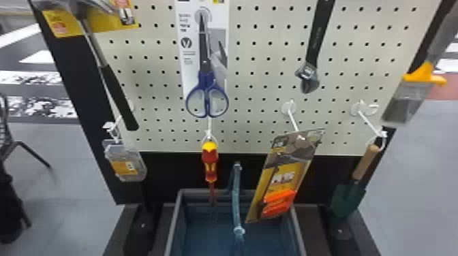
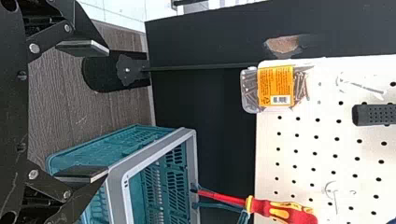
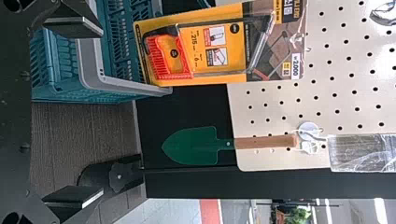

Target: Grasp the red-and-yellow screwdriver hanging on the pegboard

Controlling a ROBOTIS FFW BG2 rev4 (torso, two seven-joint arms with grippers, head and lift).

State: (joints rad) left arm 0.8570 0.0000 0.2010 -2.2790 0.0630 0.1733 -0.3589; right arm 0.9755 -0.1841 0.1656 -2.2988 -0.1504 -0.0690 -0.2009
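Pegboard (image 1: 259,92): pale and perforated, in a black frame, with our tools hung across it.
Left gripper (image 2: 105,111): its fingers stand well apart with nothing between them; we judge it the better placed for this grasp.
Screwdriver (image 1: 210,161): it hangs below the scissors (image 1: 207,98), ungrasped. We should bring one finger to each side of the handle, close on the thick red part below the loop, then raise it enough to free the hook (image 1: 209,126) before drawing it towards us. A squeeze too low would let it pivot.
Shaft and handle: the tip points down to the crate (image 1: 173,224), the yellow cap up at the hook; the long axis runs nearly upright. The tip seems to hang just in front of the crate's far rim.
Teal bar (image 1: 236,201): close beside the shaft, so we want a straight approach.
Saw pack (image 1: 283,173): farther right, and we leave it alone.
Right gripper (image 3: 100,112): parked, fingers parted and empty.
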